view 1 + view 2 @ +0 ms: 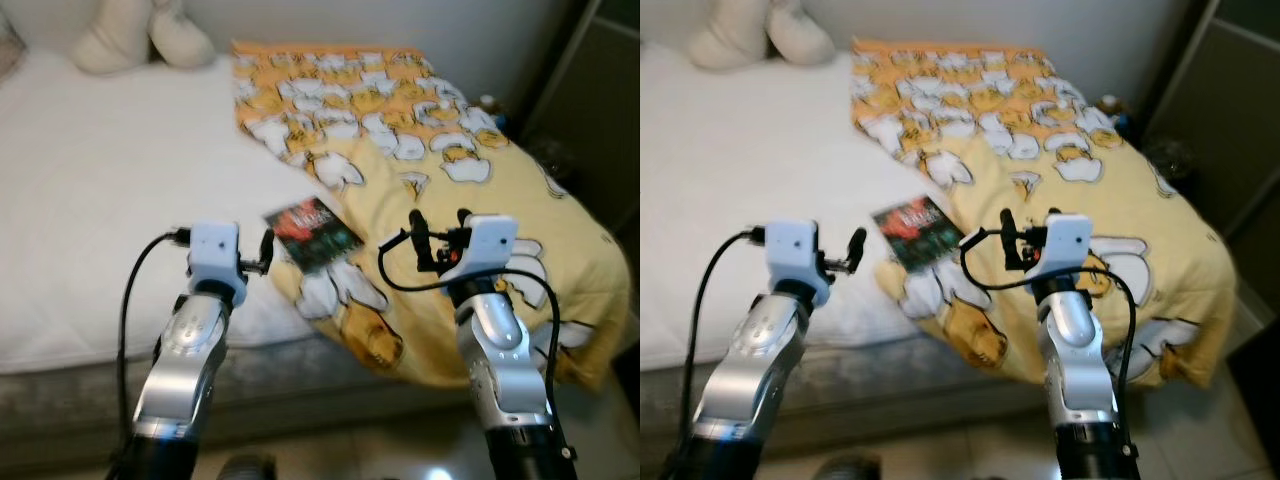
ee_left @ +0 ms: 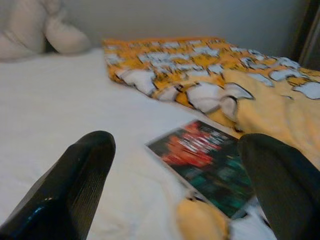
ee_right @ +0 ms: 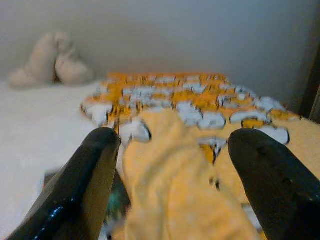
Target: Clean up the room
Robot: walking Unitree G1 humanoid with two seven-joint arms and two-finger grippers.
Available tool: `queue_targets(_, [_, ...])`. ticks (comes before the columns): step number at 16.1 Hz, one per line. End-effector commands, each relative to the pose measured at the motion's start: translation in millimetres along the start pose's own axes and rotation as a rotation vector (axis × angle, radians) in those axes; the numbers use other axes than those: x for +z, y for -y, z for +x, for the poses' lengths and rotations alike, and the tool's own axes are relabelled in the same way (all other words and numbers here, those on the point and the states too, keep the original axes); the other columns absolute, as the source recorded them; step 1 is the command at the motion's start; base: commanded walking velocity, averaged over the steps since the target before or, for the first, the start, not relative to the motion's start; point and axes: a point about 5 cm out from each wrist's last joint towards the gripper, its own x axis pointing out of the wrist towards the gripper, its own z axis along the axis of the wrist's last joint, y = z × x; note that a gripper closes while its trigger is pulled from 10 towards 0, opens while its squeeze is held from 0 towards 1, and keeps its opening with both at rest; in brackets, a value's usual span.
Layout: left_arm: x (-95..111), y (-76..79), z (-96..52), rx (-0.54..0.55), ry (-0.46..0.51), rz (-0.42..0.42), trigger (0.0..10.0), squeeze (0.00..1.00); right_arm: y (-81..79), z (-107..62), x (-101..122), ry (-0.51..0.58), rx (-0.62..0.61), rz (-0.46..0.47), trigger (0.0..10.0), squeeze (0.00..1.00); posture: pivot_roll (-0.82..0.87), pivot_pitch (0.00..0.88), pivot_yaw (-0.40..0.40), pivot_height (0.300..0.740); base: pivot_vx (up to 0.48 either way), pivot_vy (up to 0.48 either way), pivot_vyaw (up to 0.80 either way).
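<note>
The left gripper (image 2: 175, 190) is hovering wide open, facing the book (image 1: 312, 233); it should be approaching low, pinching the edge clear of the blanket (image 1: 470, 190).

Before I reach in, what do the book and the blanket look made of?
Book: it looks like a glossy paper or card cover, flat and thin with a dark printed picture, though blur leaves it open. Blanket: soft yellow printed fabric, probably cotton or fleece, judging by its folds and the way it drapes over the bed edge.
</note>
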Motion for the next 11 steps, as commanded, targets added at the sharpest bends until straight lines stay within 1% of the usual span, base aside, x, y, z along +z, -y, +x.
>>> queue_targets(1, [-6.4,-7.9,1.2,0.025,-0.036,0.003,10.0,0.00,-9.2,1.6,-5.4,-0.029,0.032,-0.005,10.0,0.00,0.07,0.000,-0.036,0.710,0.000,0.000,0.00])
queue_targets(3, [-3.8,-7.5,6.1,0.030,-0.025,-0.018,10.0,0.00,-11.0,2.5,-7.0,-0.034,0.037,0.001,10.0,0.00,0.07,0.000,-0.036,0.710,0.000,0.000,0.00])
queue_targets(4, [0.0,-3.6,7.5,0.008,0.001,-0.021,10.0,0.00,-14.4,4.8,-5.4,-0.026,0.061,-0.015,10.0,0.00,0.06,0.000,-0.033,0.710,0.000,0.000,0.71])
queue_targets(5, [1.0,-3.0,8.1,0.003,0.010,-0.025,10.0,0.00,-15.2,5.5,-5.1,-0.025,0.062,-0.013,10.0,0.00,0.06,0.000,-0.032,0.710,0.000,0.000,0.71])
queue_targets(7, [2.6,-0.6,9.7,0.003,0.017,-0.028,10.0,0.00,-16.1,7.2,-5.4,-0.027,0.066,-0.020,10.0,0.00,0.05,0.000,-0.029,0.710,0.326,-0.349,0.62])
queue_targets(8, [1.9,-0.4,9.9,0.005,0.019,-0.027,10.0,0.00,-16.1,7.0,-7.4,-0.034,0.057,-0.023,10.0,0.00,0.05,0.000,-0.026,0.710,0.345,-0.330,0.00])
queue_targets(10, [-0.1,-2.0,10.0,0.017,0.013,-0.006,10.0,0.00,-14.3,5.1,-10.0,-0.045,0.041,-0.030,10.0,0.00,0.05,0.000,-0.020,0.710,0.000,0.000,0.00])
queue_targets(11, [1.2,-1.3,11.0,-0.006,0.017,0.006,10.0,0.00,-14.9,3.5,-10.7,-0.042,0.042,-0.026,10.0,0.00,0.04,0.000,-0.013,0.710,0.000,0.000,0.00])
